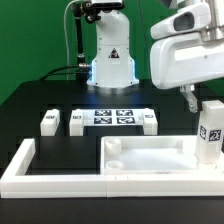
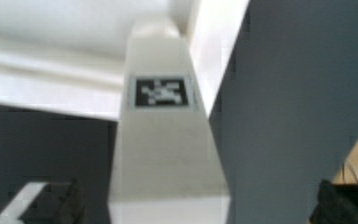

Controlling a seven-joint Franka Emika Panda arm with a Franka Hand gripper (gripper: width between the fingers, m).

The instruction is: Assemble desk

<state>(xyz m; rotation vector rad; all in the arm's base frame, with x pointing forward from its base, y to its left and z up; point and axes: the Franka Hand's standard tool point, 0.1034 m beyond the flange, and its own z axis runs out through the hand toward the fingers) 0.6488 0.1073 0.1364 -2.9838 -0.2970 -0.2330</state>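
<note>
The tabletop point(image 1: 150, 158), a white rimmed slab, lies flat with its rim up near the table's point(image 1: 40, 100) front edge, toward the exterior view's right. A round socket shows in its far corner on the exterior view's left. Its front side sits against a low white fence point(image 1: 25, 165), which runs along the table's front edge and turns back at the corner on the exterior view's left.

One white leg point(image 1: 210, 132) stands upright at the tabletop's end on the exterior view's right, with a black-and-white tag facing the camera. Whether it rests on the slab or just beside it cannot be told.

The gripper point(image 1: 188, 98) hangs just above and beside this leg with its fingers spread wide. Whether they touch the leg cannot be told. In the wrist view the same leg point(image 2: 162, 150) fills the middle of the picture, very close, tag in view.

Three more legs sit in a row farther back on the table: two point(image 1: 49, 122) point(image 1: 76, 122) toward the exterior view's left and one point(image 1: 148, 121) nearer the middle. The marker board point(image 1: 112, 118) lies flat between the second and third. The arm's white base point(image 1: 110, 60) stands at the table's back edge.
</note>
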